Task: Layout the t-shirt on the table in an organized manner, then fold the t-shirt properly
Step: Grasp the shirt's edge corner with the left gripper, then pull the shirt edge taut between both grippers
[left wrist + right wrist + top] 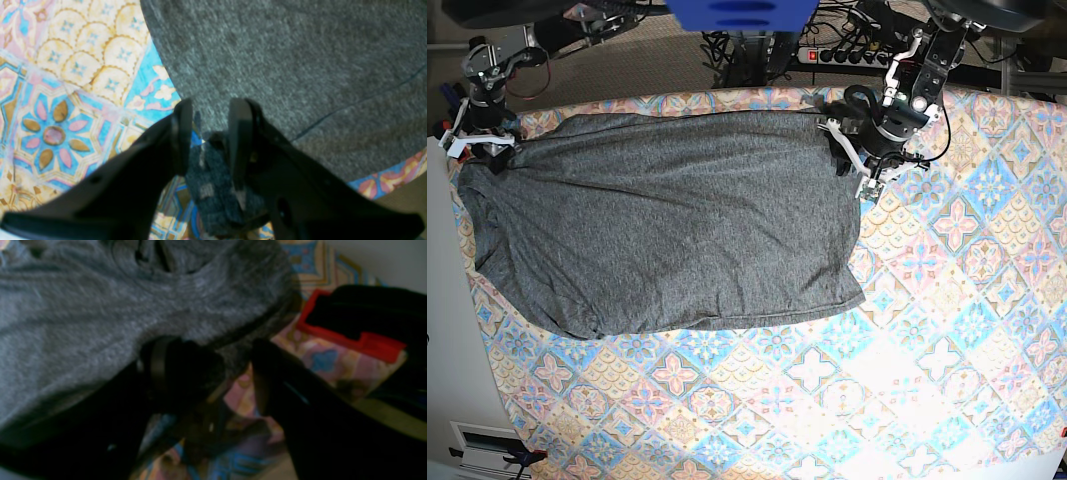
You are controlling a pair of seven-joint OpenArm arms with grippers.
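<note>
The dark grey t-shirt (667, 220) lies spread flat over the far left part of the patterned table (927, 380). At the shirt's far right corner my left gripper (849, 152) is part open over it. In the left wrist view the grey cloth (210, 186) lies under and between the parted black fingers (181, 133) of the left gripper (211, 106). My right gripper (485, 150) is at the shirt's far left corner. In the blurred right wrist view the right gripper (223, 353) stands open, with the t-shirt (100, 313) hem lying against one finger (180, 366).
A red-edged black part (350, 336) sits over the table's edge beside the right gripper. Behind the table are a power strip and cables (847, 50). A blue object (732, 12) hangs at the top. A white surface (447, 350) borders the table's left side.
</note>
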